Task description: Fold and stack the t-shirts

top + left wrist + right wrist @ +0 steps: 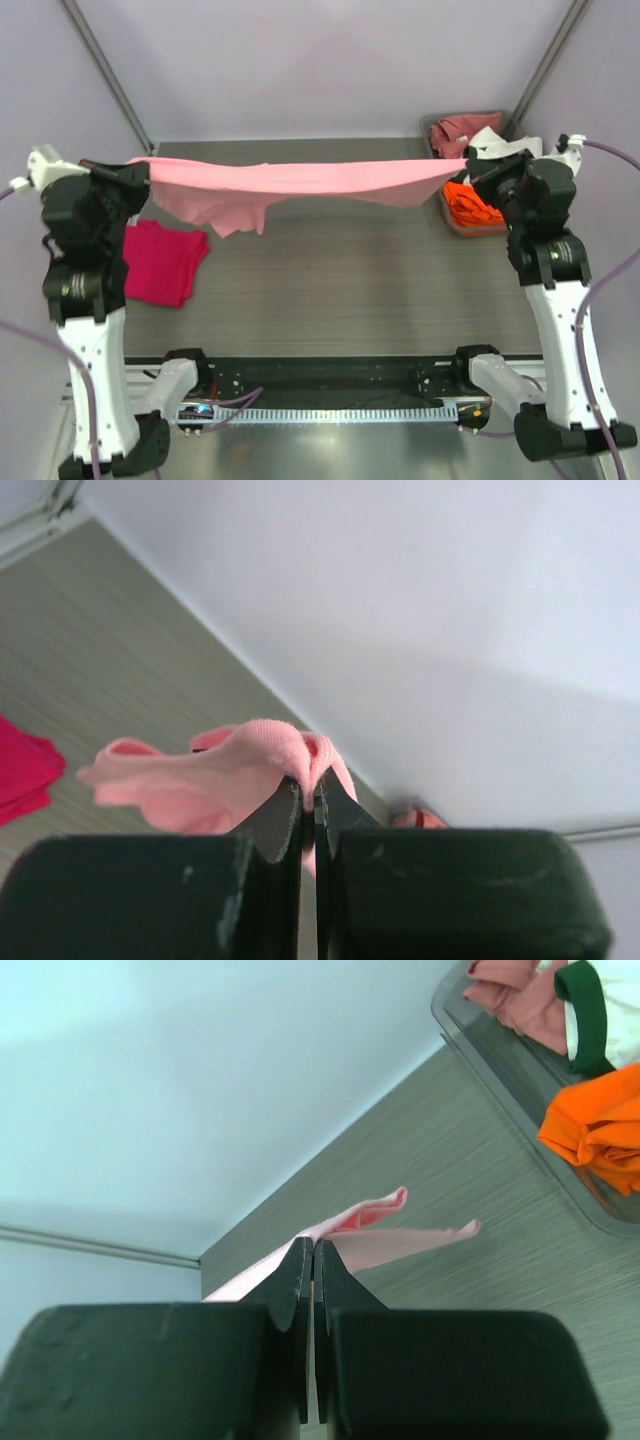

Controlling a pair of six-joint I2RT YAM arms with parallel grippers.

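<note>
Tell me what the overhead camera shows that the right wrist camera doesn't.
Only the overhead view: the whole pink shirt stretched in the air between the left hand and the right hand, and a folded magenta shirt on the table. Only the right wrist view: a close look at the right hand shut on the pink cloth, plus dark green trim on a white shirt. Both: the pink shirt, the bin and the orange shirt.

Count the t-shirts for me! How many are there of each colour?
light pink t-shirt: 1
magenta t-shirt: 1
orange t-shirt: 1
white t-shirt with dark trim: 1
dusty rose t-shirt: 1
Total: 5
</note>
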